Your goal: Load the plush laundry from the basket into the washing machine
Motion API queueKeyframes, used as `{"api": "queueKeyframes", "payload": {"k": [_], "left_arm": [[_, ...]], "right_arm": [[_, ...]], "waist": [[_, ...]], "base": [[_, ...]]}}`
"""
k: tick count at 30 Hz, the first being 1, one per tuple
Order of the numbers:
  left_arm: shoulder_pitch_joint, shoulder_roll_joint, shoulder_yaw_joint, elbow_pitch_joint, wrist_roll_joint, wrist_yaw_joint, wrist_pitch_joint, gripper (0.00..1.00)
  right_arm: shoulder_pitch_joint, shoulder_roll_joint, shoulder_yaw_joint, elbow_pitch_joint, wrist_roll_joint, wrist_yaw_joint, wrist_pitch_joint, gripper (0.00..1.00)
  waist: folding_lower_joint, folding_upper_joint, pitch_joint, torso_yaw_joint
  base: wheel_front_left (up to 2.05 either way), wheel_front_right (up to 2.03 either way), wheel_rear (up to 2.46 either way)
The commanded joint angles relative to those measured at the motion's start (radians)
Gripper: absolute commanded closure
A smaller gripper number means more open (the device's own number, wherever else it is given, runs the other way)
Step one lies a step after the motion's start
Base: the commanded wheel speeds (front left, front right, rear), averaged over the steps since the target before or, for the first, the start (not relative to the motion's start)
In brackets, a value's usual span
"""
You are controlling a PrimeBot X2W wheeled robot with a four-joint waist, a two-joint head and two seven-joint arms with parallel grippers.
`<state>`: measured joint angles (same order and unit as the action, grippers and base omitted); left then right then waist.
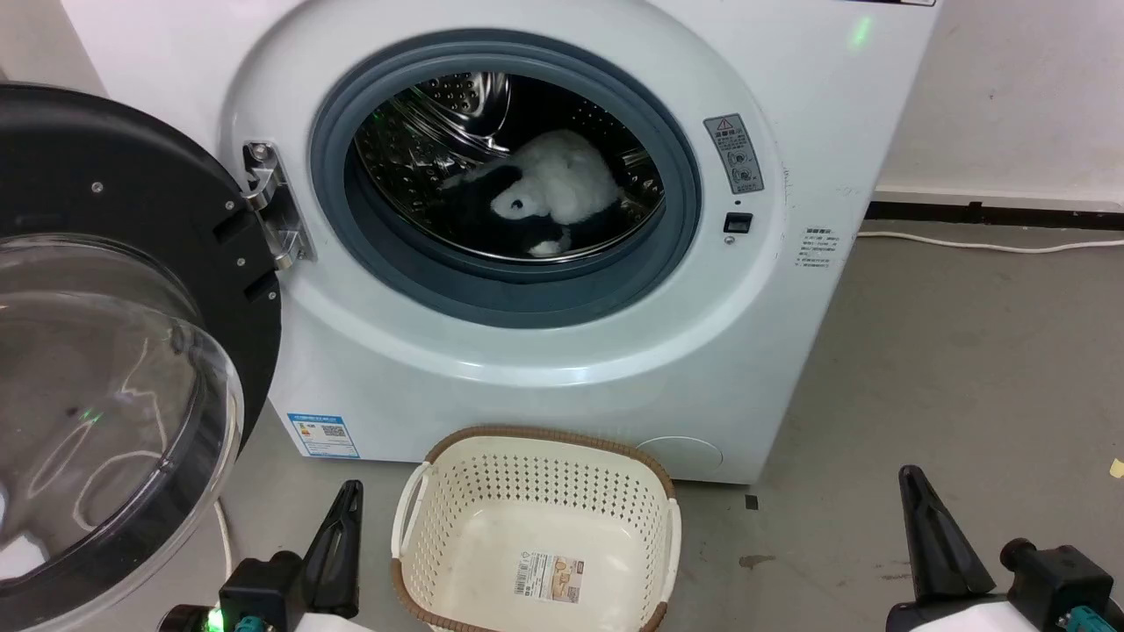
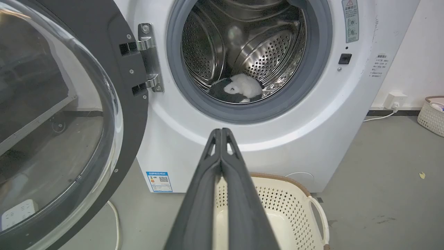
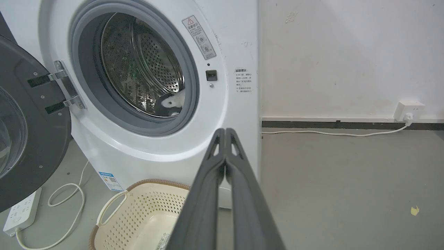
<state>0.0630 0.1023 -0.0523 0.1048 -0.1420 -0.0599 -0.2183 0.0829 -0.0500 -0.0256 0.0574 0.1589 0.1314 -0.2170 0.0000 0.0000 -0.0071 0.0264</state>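
Observation:
The panda-like plush laundry (image 1: 555, 195) lies on the floor of the steel drum inside the washing machine (image 1: 492, 386), seen also as the plush (image 2: 239, 88) and the plush (image 3: 170, 102) in the wrist views. The cream basket (image 1: 536, 491) stands on the floor before the washer, with just its label inside. The black-rimmed domed door (image 1: 114, 351) hangs swung wide to the left. My left gripper (image 1: 347, 505) sits shut to the left of the basket, fingertips together (image 2: 220, 133). My right gripper (image 1: 913, 491) is shut, right of the basket, tips touching (image 3: 225, 133).
A white power strip (image 3: 21, 211) and looped cable lie on the grey floor under the door. A wall socket (image 3: 411, 109) with a white cord runs along the baseboard on the right. Another pale basket (image 2: 432, 114) stands by the wall.

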Motion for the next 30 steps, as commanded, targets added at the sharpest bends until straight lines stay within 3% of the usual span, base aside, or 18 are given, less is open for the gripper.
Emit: {"api": "queueKeyframes", "payload": {"k": [1, 30], "left_arm": [[-0.009, -0.006, 0.003, -0.006, 0.011, 0.007, 0.009, 1.00], [-0.025, -0.019, 0.017, -0.034, 0.048, 0.022, 0.068, 1.00]], "right_arm": [[-0.012, 0.000, 0.002, -0.006, -0.008, 0.000, 0.007, 1.00], [-0.032, 0.000, 0.009, -0.020, -0.051, 0.000, 0.066, 1.00]], "waist": [[0.0000, 0.0000, 0.000, 0.000], [0.0000, 0.0000, 0.002, -0.008]], "base": [[0.00, 0.00, 0.00], [0.00, 0.00, 0.00]]}}
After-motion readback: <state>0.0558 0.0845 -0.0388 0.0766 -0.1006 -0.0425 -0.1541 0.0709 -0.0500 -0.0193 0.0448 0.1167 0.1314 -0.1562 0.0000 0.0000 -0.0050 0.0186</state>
